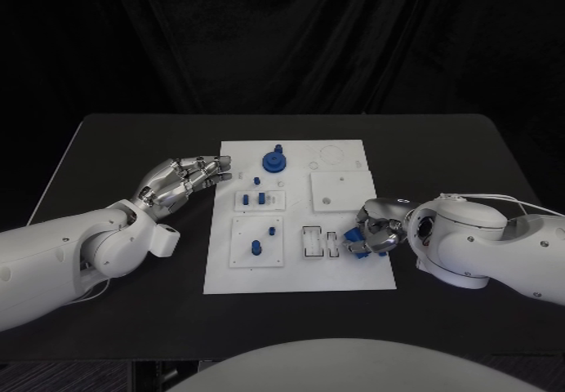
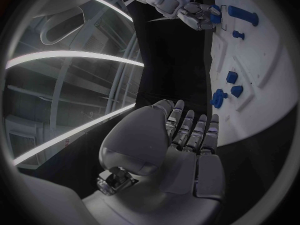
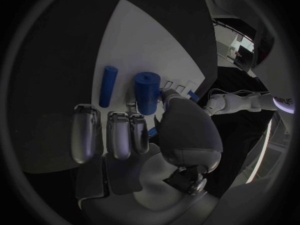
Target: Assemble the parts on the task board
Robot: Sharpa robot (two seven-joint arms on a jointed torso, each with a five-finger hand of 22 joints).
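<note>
While the task board lies mid-counter with blue parts standing in its recesses, the right robot hand grips a blue cylinder at the board's near right; the left robot hand hovers empty, fingers apart, beside its left edge.

**Layout of the table**

The task board lies in the middle of the table. The left hand sits just beside the board's left edge, near its far end. The right hand is over the board's right edge, nearer the robot. A gear-like part stands on the board's far portion. Two small parts sit nearer, behind a pair toward the near left. A cylindrical part is at the right hand's fingers, with a slimmer one beside it.
</note>
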